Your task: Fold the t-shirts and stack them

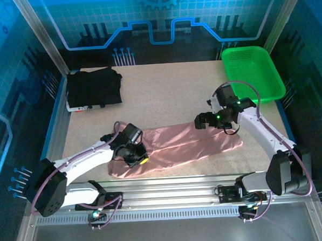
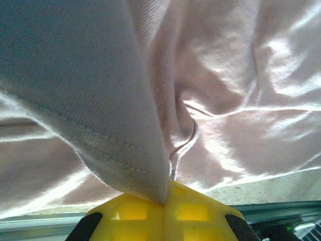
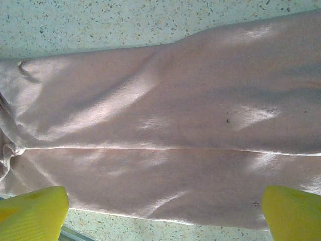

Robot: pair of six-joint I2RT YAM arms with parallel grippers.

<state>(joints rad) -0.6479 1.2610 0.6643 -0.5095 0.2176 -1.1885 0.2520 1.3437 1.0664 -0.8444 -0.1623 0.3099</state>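
Left arm (image 1: 82, 163) stretches forward-right, low, wrist tipped down; left gripper (image 1: 133, 153) has yellow fingers (image 2: 195, 211) pressed together, pinching a hem of the pink t-shirt (image 2: 100, 100). Right arm (image 1: 264, 132) elbows up and reaches left; right gripper (image 1: 200, 121) faces down, fingers (image 3: 32, 213) spread wide apart

On the table (image 1: 170, 93), the folded t-shirt (image 1: 94, 87) lies at ten o'clock and the basket (image 1: 253, 72) at two o'clock, well apart. The spread t-shirt (image 1: 178, 146) stretches across the near side from seven to four o'clock. The left gripper (image 1: 131, 154) is at its seven o'clock end and the right gripper (image 1: 201, 121) over its far edge.
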